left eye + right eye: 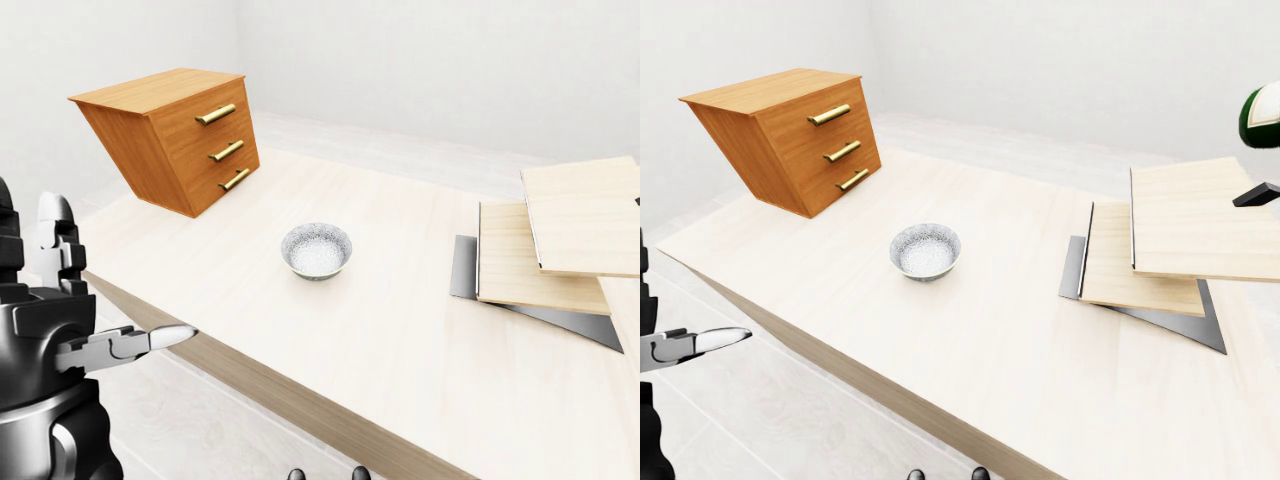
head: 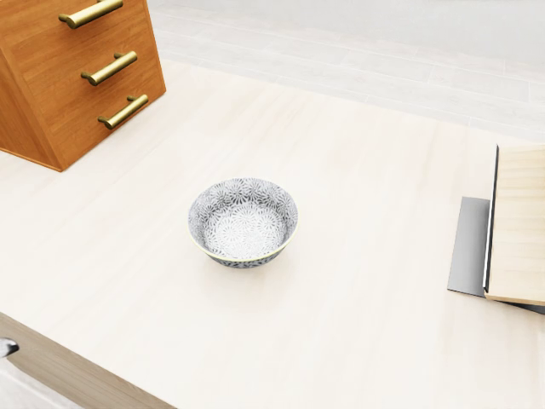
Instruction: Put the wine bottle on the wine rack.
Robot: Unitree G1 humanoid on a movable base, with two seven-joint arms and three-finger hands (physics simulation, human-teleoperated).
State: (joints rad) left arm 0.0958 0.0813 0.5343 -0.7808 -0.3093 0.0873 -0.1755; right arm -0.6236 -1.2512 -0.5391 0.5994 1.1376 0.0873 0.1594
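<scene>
Left hand (image 1: 60,330) lower left of left-eye view, off the table edge, fingers spread, gripping nothing. Right hand not visible. Wine bottle (image 1: 1262,115): only a dark green bit at the right edge of right-eye view, above the stepped wooden rack (image 1: 1185,235) on its grey base. Patterned bowl (image 2: 243,221) mid-table (image 2: 358,332). Drawer chest (image 1: 175,135) upper left, tilted.

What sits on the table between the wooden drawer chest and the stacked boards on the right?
Only the patterned bowl stands between the drawer chest and the stacked boards; the rest of that stretch of table is bare, as the left-eye view shows best.
</scene>
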